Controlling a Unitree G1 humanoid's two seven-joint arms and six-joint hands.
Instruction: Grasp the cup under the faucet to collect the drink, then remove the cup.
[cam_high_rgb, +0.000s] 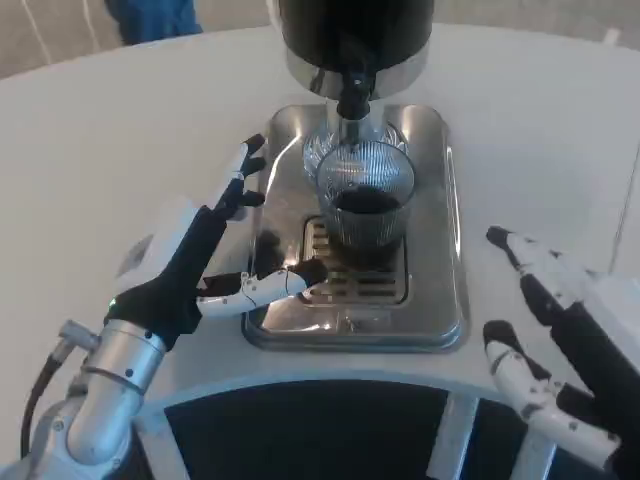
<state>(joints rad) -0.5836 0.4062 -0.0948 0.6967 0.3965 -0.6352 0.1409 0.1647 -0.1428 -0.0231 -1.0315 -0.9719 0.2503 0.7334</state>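
Observation:
A clear ribbed glass cup (366, 200) stands on the steel drip tray (440, 250), right below the black faucet (353, 95) of the dark dispenser (355, 30). Dark drink fills its lower part. My left hand (215, 255) is spread open to the left of the cup, fingers reaching over the tray's left edge, thumb near the grate in front of the cup; it does not touch the glass. My right hand (545, 330) hangs open at the lower right, off the tray, fingers apart and holding nothing.
The tray sits on a white round table (120, 130), whose front edge curves just below the tray. A slotted grate (350, 285) lies in the tray in front of the cup. Someone in blue (150, 18) stands at the far left back.

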